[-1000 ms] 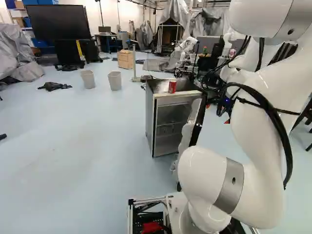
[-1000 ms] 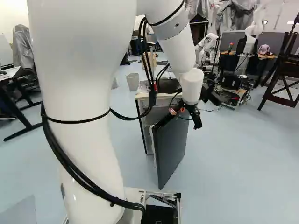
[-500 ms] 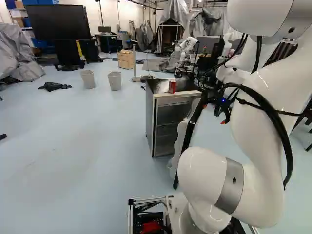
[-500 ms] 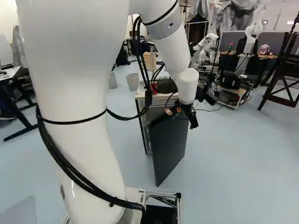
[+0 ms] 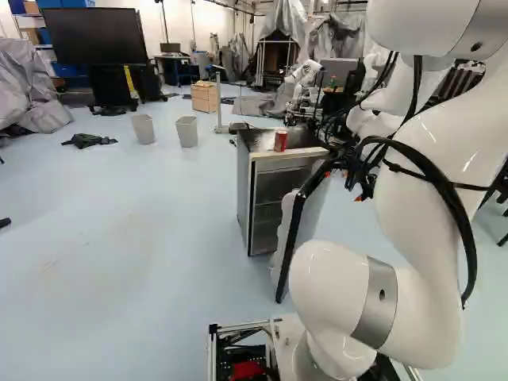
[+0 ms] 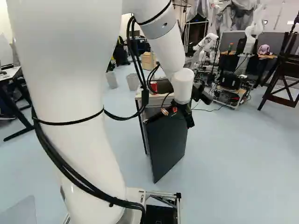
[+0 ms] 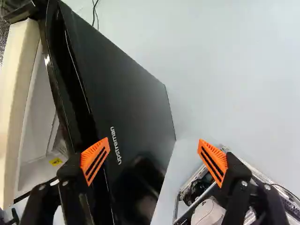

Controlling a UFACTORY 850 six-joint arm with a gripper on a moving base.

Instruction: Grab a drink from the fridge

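Beware of swinging the door [image 7: 129, 93] unintentionally, likely through sideways gripper [image 7: 153, 142] travel with one pad [image 7: 95, 160] over the door's edge. Beware of wedging against that edge on closing too early. Note jaws spread wide, pinching nothing. Locate the red can [image 5: 280, 140] atop the fridge [image 5: 244, 186], outside the jaws, at ten o'clock from the gripper in the left base view. Impossible to make out any drink inside.

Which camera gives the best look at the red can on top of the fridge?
The left base view: there the red can stands in plain sight on the fridge. The right base view shows it smaller, crowded by the arm's black cables. The wrist view shows the fridge door but not the can.
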